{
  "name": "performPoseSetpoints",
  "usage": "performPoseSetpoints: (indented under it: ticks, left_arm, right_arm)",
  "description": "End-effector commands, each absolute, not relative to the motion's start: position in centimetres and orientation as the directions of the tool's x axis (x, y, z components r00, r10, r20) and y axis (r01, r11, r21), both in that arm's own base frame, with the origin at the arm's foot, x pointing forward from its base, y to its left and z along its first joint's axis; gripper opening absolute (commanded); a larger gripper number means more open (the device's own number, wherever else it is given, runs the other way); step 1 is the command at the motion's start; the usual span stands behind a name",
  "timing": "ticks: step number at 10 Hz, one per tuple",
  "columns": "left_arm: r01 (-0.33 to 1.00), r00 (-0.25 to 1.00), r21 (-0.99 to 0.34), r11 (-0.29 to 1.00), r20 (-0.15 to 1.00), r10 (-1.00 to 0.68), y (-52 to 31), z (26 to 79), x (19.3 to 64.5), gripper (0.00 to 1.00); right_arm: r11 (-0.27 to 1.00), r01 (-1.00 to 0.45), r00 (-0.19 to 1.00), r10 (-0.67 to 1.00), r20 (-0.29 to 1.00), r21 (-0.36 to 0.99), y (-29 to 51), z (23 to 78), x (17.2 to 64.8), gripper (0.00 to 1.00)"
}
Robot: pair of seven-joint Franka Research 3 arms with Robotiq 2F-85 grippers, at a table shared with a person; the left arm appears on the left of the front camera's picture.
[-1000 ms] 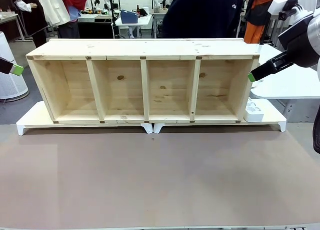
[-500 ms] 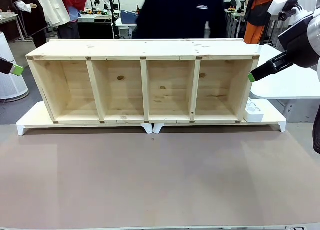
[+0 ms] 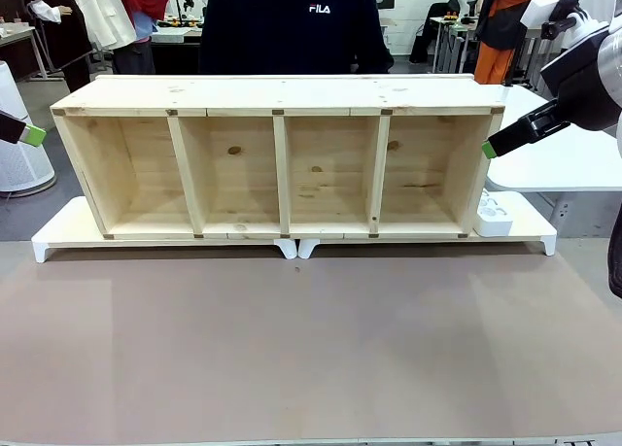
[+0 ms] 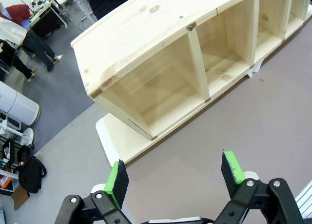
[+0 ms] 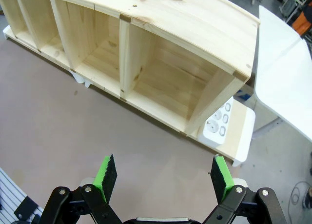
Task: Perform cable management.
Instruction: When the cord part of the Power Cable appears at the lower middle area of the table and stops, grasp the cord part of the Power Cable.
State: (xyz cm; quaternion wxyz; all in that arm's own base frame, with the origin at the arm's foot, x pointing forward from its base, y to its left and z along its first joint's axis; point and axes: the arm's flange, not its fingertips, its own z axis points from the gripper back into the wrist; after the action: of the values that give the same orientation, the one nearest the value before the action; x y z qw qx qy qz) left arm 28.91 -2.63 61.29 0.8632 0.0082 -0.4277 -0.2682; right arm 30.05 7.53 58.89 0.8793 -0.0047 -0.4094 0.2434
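The left claw (image 4: 174, 171) stands wide open, its green pads (image 4: 117, 177) far apart with nothing between them. It hangs over the brown surface (image 3: 311, 349), near the left end of the shelf (image 3: 277, 164) and touching nothing. The right claw (image 5: 163, 173) is equally wide and also empty, hanging over the surface in front of the shelf's right end.

In the front view each claw shows one green-tipped finger at its own picture edge, level with the shelf's upper half and clear of the wood.

The only readable writing is "FILA" in white on the dark top of the person (image 3: 292, 23) standing behind the shelf.

The pale wood shelf has four open bays facing the robot, all bare inside. It rests on low white boards (image 3: 58, 234). A white power strip (image 5: 218, 124) with round sockets lies on the right board, just beside the shelf's right end wall. A white table (image 3: 569, 159) stands further right.
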Motion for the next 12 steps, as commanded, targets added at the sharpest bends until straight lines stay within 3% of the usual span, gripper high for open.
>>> performPoseSetpoints:
  ticks: [1, 12]
  left_arm:
    - [0.452, 0.482, 0.246, 0.857, 0.741, -0.467, -2.72, 61.30, 29.21, 1.00]
    - [0.452, 0.482, 0.246, 0.857, 0.741, -0.467, -2.72, 61.30, 29.21, 1.00]
  right_arm:
    - [0.881, -0.424, 0.544, 0.433, 0.719, -0.210, 7.63, 58.85, 30.14, 1.00]
    - [0.881, -0.424, 0.544, 0.433, 0.719, -0.210, 7.63, 58.85, 30.14, 1.00]
